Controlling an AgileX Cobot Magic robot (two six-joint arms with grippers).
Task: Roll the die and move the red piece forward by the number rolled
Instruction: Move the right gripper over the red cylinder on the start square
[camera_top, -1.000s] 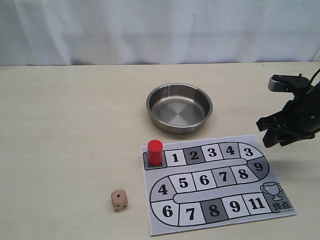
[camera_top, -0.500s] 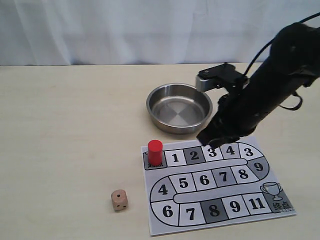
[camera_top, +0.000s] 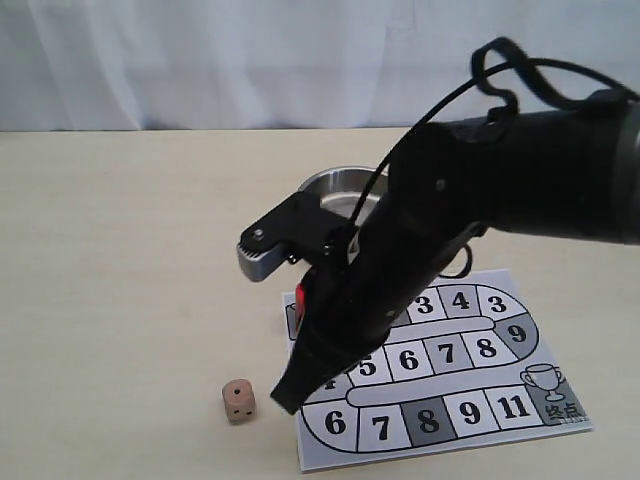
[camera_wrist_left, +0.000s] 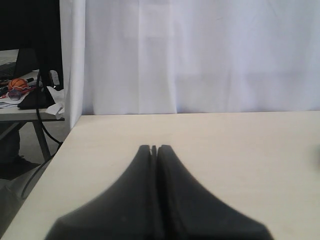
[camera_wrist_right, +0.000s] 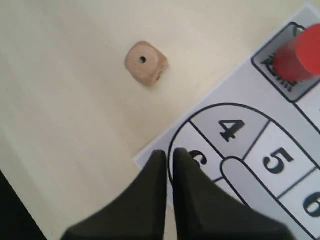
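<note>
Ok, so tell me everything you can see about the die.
The die is a small light tan cube, wood by its look, with rounded corners and dark dots. It sits flat on the table, one dot facing up, just beyond the left edge of the game board in the exterior view. Nothing touches it: the right gripper hangs over the board's edge nearby, clear of it.

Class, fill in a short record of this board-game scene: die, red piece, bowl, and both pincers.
die: on bare table beside the board, one dot facing the right wrist camera
red piece: upright on the board's corner square
bowl: steel, beyond the board, partly hidden by the right arm
right pincer: shut, empty, over the board's edge near the die
left pincer: shut, empty, over bare table
</note>
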